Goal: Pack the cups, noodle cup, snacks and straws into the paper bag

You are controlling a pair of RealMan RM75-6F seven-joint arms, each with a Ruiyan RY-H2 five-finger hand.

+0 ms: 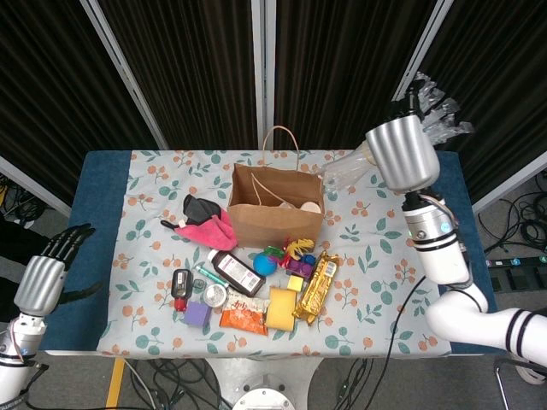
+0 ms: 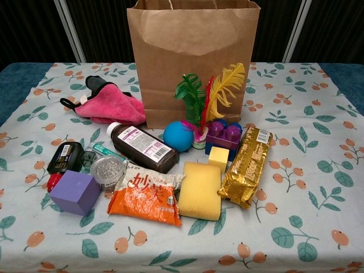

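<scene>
Head view — straws (image 1: 352, 162) in right robot hand (image 1: 402, 152), slanting down-left toward paper bag (image 1: 275, 205).

Counter cloth (image 2: 318, 170): pale grey-white, printed with teal leaves and orange berries; blue counter edge (image 1: 101, 213) beyond it.
Paper bag (image 2: 193, 51): plain brown kraft.
Cloth (image 2: 111, 108): bright pink, with a black piece on top.
Bottle (image 2: 142, 148): dark brown, white cap, purple-and-white label.
Ball (image 2: 178, 136): blue.
Feathers (image 2: 210, 94): green, red, yellow.
Sponge (image 2: 199, 190): yellow.
Snack bar (image 2: 245, 166): shiny gold wrapper.
Snack packet (image 2: 148, 196): orange and white.
Cube (image 2: 74, 192): purple.
Right hand (image 1: 402, 154): silver with black fingers.
Straws (image 1: 350, 166): clear.
Backdrop curtain (image 1: 188, 68): black.
</scene>
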